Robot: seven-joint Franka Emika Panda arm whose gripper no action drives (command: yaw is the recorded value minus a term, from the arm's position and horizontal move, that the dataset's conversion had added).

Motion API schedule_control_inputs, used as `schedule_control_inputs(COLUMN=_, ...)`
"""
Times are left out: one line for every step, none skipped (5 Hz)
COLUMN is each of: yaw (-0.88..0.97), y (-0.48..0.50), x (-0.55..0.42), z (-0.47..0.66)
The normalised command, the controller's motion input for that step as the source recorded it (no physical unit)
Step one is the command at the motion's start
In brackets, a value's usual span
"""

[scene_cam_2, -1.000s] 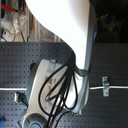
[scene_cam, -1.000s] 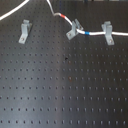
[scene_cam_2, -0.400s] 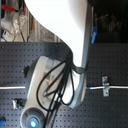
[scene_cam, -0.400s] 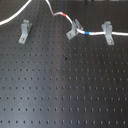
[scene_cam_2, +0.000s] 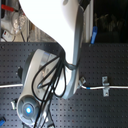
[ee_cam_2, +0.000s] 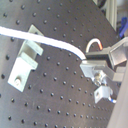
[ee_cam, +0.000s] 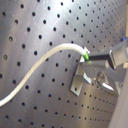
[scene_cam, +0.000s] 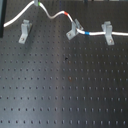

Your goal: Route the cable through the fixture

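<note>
Holding the long white cable (ee_cam: 47,64) at its green band, my gripper (ee_cam: 102,58) is pinched closed on it in the first wrist view. In the first exterior view I see the cable (scene_cam: 55,16) arching above the black perforated counter (scene_cam: 64,85), passing the slanted grey metal clip (scene_cam: 23,32) without resting in its fork, then running through the two other grey clips (scene_cam: 73,30).

No readable text in any view

No words, labels, brand marks, numbers or signs can be read on the perforated board (scene_cam: 65,95), on the arm's white housing (scene_cam_2: 52,22), or on the grey clips; the cable (scene_cam: 55,16) bears only plain colour bands, and the cluttered far background in the second exterior view is too blurred to yield any lettering.
</note>
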Motion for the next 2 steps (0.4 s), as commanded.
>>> schedule_control_inputs(yaw=-0.58, y=0.168, x=-0.292, z=0.30)
schedule_control_inputs(yaw=-0.35, y=0.270, x=-0.400, z=0.21)
